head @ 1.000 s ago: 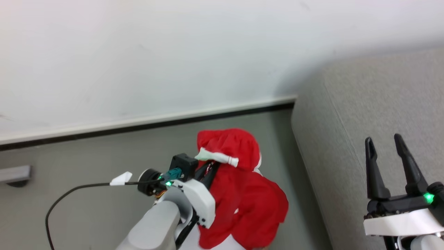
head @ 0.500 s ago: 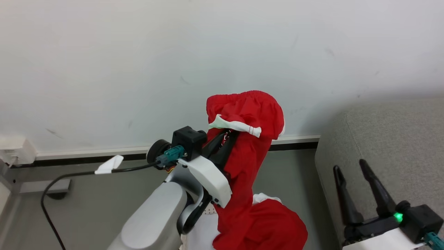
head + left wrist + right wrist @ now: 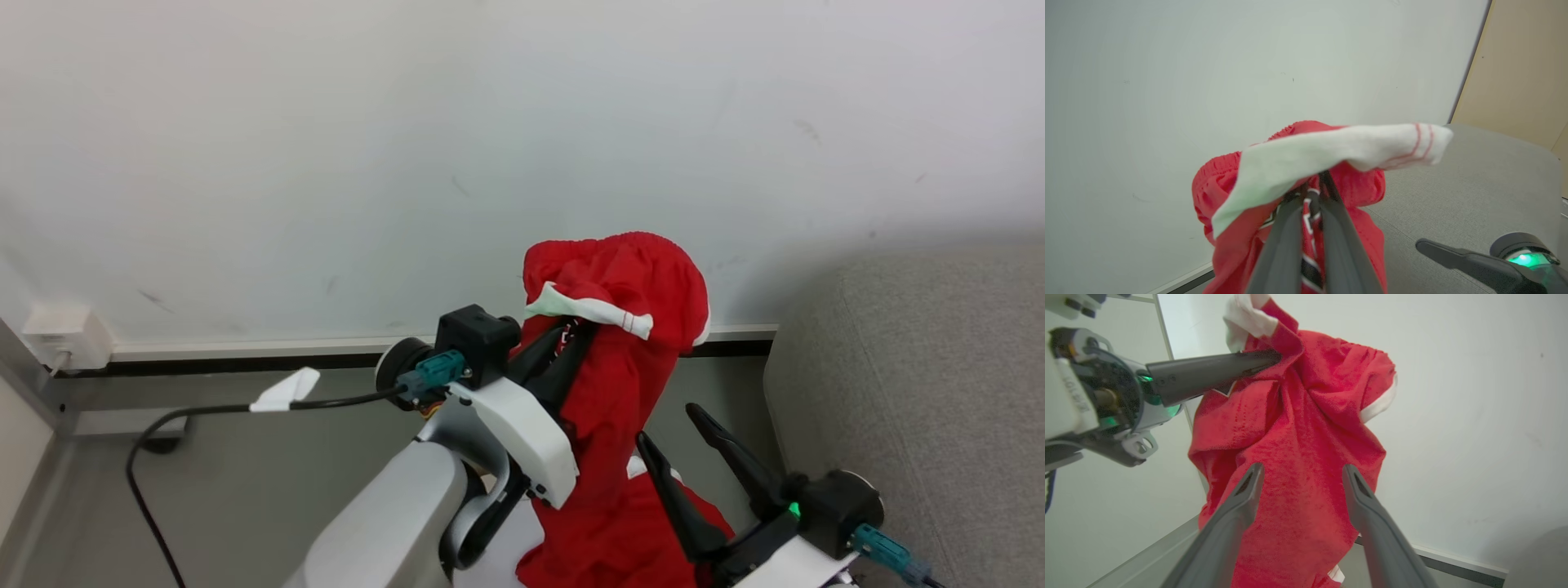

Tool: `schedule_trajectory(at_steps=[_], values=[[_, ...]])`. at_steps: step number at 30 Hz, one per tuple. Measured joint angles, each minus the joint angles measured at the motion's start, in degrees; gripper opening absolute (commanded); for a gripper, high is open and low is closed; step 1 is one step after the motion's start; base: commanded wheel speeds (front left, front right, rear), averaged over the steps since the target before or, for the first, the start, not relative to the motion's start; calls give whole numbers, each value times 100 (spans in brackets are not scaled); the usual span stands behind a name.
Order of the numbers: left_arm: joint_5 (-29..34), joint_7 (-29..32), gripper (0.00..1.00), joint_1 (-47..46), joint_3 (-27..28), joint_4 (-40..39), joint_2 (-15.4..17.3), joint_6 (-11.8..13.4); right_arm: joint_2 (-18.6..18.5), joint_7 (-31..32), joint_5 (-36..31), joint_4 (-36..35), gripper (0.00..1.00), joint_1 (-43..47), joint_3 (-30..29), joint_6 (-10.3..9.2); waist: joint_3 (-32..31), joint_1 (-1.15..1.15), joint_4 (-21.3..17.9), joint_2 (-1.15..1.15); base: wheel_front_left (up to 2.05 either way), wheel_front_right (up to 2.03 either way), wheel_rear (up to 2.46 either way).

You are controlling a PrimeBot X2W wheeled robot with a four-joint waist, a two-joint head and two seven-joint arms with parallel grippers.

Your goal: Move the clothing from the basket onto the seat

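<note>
The left fingers (image 3: 1311,195) are clamped together on the clothing (image 3: 620,278), a limp bundle of bright red fabric with a gathered elastic edge and a soft white ribbed piece (image 3: 1339,147) draped on top. It hangs in the air beside the grey woven seat (image 3: 914,367). The tapered dark right fingers (image 3: 668,425) stand apart, close before its folds.

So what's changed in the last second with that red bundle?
The left tool, shut on the bright red soft garments and a small white piece, has lifted them up against the white wall. The open right tool has swung off the light grey fabric sofa toward the hanging cloth. Unchanged: left grip, right tool open.
</note>
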Motion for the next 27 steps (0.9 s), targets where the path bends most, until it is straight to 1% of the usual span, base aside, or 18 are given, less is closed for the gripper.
schedule_trajectory(at_steps=[8,15,16,17,18,22,27], values=[[-59,-15,0,58,-367,86,-175,-86,330,191,270,1140,100,-892,731,0,-87,1,303,0,0,0,0],[-272,-54,0,88,-766,124,-272,-127,436,298,587,2260,100,-1347,1143,0,-195,0,677,0,0,0,0],[-311,-57,0,90,-800,124,-276,-126,457,289,631,2385,83,-1408,1188,0,-211,1,726,0,0,0,0],[-347,-59,0,92,-850,121,-278,-124,466,249,651,2499,48,-1473,1235,0,-226,0,771,0,0,0,0],[-366,-60,0,94,-884,120,-280,-116,477,213,673,2593,0,-1529,1254,0,-238,1,810,0,0,0,0],[-431,-97,0,96,-921,142,-287,-41,511,97,832,2788,0,-1677,1393,0,-274,0,886,0,0,0,0],[-578,-154,0,94,-828,269,-291,58,493,42,1018,2808,0,-1705,1438,0,-260,1,820,0,0,0,0]])
